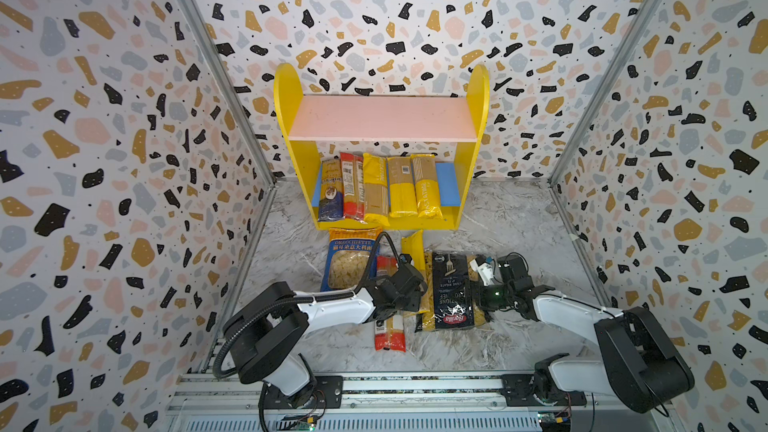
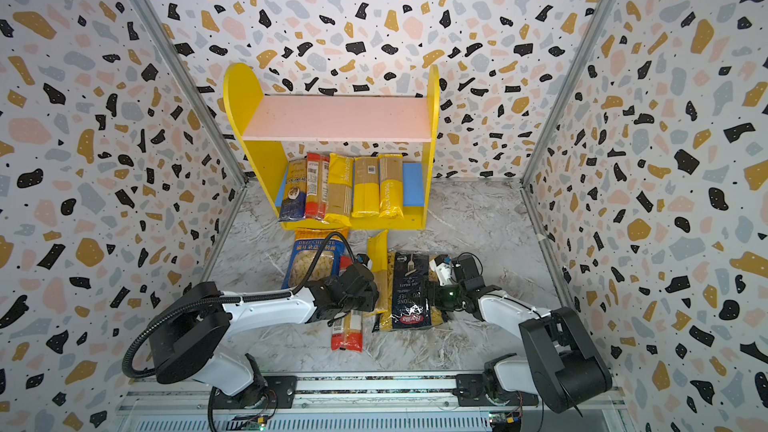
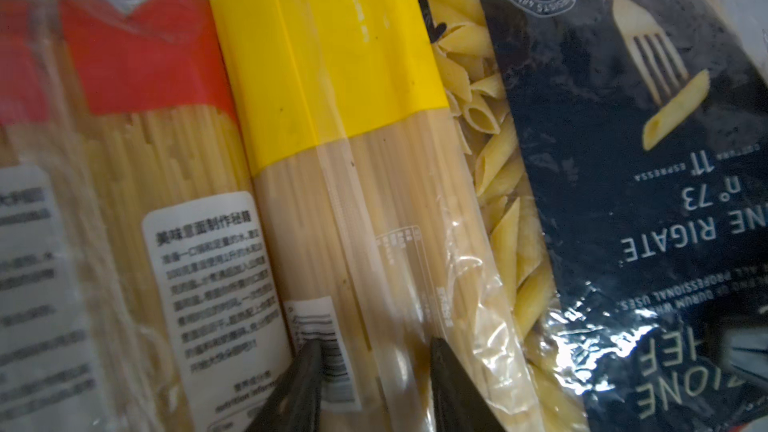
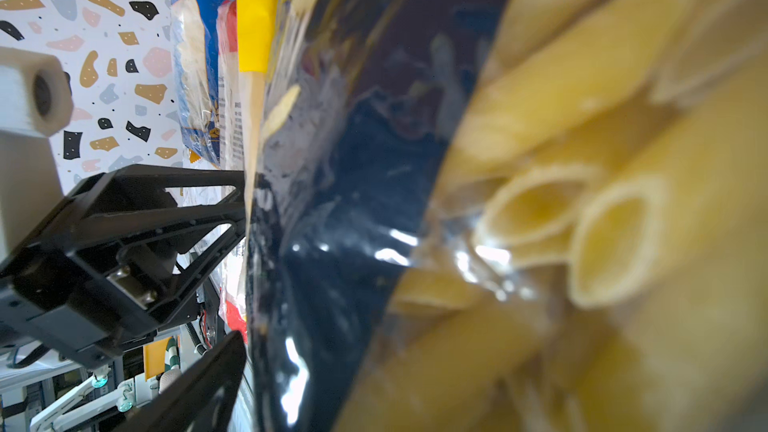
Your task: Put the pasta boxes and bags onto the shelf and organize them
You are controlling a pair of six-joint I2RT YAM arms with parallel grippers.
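The shelf [image 1: 286,89] stands at the back, its pink upper board [image 1: 382,118] bare. Several spaghetti packs [image 1: 401,189] lie side by side on the blue lower board [image 1: 446,184]. On the table in front lie the Orecchiette bag [image 1: 349,259], a red spaghetti pack [image 1: 390,334], a yellow spaghetti pack [image 1: 412,245] and the navy Barilla bag [image 1: 451,297]. My left gripper [image 3: 374,347] points down, its fingers closing over the face of the yellow pack [image 3: 332,76]. My right gripper [image 1: 484,299] stands wide open round the Barilla bag's [image 4: 353,201] right edge. Only one of its fingers [image 4: 208,384] shows.
Patterned walls close in the marble table [image 1: 519,222] on three sides. The blue board has a bare strip at its right end. The red pack lies partly under my left wrist. The arm bases sit on a rail [image 1: 415,384] at the front edge.
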